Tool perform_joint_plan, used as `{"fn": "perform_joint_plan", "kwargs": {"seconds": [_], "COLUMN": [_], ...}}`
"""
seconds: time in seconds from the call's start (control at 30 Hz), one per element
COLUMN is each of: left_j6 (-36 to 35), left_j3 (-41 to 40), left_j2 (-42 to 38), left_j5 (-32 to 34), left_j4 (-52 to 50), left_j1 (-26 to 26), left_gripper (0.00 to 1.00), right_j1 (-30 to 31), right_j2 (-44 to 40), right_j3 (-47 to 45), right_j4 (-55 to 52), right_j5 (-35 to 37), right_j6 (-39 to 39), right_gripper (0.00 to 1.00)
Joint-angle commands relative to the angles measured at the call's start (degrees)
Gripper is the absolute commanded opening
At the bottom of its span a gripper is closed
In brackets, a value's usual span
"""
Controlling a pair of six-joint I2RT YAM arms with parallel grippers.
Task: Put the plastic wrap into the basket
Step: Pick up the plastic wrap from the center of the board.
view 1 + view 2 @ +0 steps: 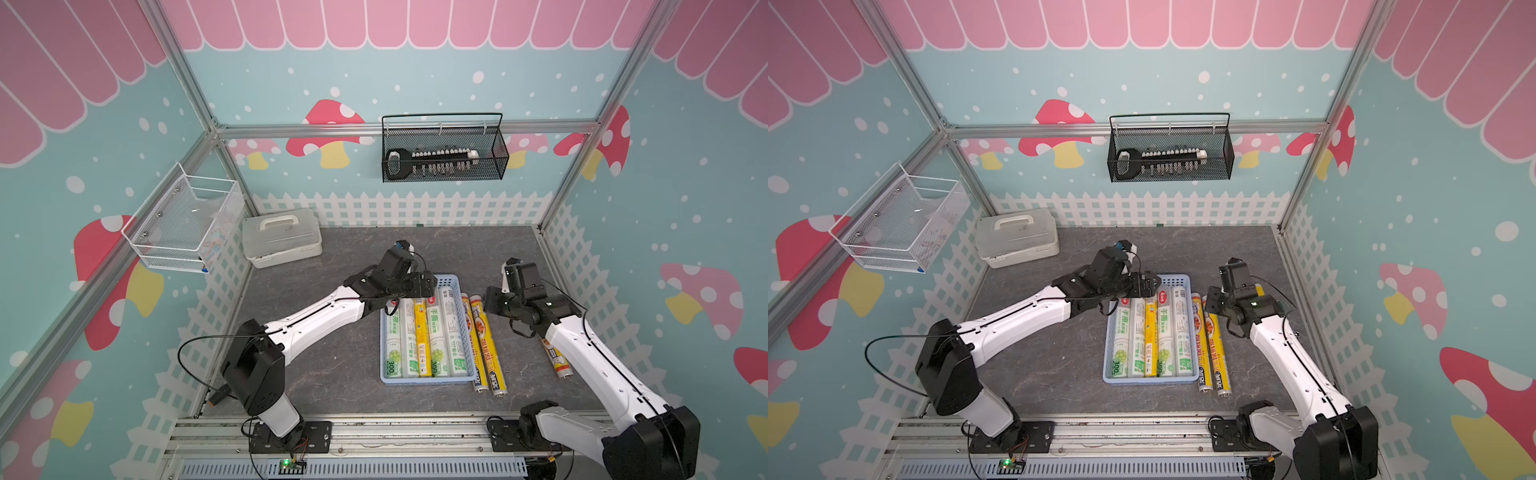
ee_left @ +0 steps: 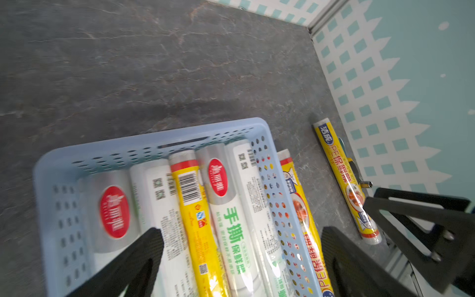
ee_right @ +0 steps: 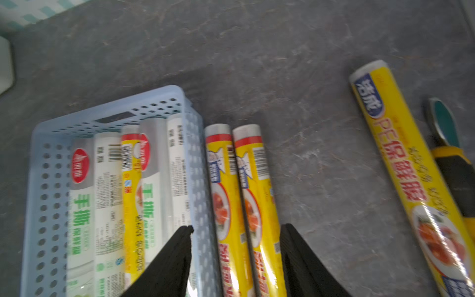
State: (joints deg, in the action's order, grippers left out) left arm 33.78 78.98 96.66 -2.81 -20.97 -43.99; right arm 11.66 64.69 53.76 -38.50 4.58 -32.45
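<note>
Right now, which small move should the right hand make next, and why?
Probably lower the right hand onto the outer yellow plastic-wrap roll and close on it. Its jaws stand open and empty above that roll and a second yellow roll, both lying on the grey table beside the light blue perforated plastic basket, not yet inside.

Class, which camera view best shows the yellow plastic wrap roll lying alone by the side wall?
The left wrist view: the lone yellow roll shows end to end. The right wrist view shows it larger but cut off by the frame edge. In a top view only one end pokes out beneath the right arm.
</note>
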Motion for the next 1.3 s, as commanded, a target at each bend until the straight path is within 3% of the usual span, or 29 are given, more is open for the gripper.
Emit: {"fn": "perform_joint_plan", "kwargs": {"seconds": [0.0, 0.27, 0.47, 0.73, 1.27], "left_j6": [-4.9, -11.1, -14.0, -13.0, -12.6], "left_j3": [6.6, 21.6, 29.2, 29.5, 30.1], "left_j2": [4.7, 15.5, 20.4, 21.6, 22.3], "left_j5": [-4.1, -7.9, -8.4, -9.4, -8.8], "left_j4": [-5.3, -14.0, -18.9, -19.6, -20.4], "left_j1": [-2.5, -7.4, -10.3, -10.6, -10.6], "left_gripper": [0.99, 0.99, 0.99, 0.99, 0.99], "right_j1": [-6.0, -17.7, -21.0, -22.5, -25.5], "right_j2": [-0.1, 9.2, 15.8, 19.2, 32.5], "right_j3": [-1.0, 0.3, 1.5, 2.9, 9.4], "right_j4": [-3.5, -2.1, -1.4, -1.0, 0.2], "right_j5": [2.7, 1.3, 1.7, 7.6, 2.4], "right_j6": [5.9, 10.0, 12.2, 13.9, 20.6], "right_gripper": [0.62, 0.65, 0.67, 0.70, 0.74]}}
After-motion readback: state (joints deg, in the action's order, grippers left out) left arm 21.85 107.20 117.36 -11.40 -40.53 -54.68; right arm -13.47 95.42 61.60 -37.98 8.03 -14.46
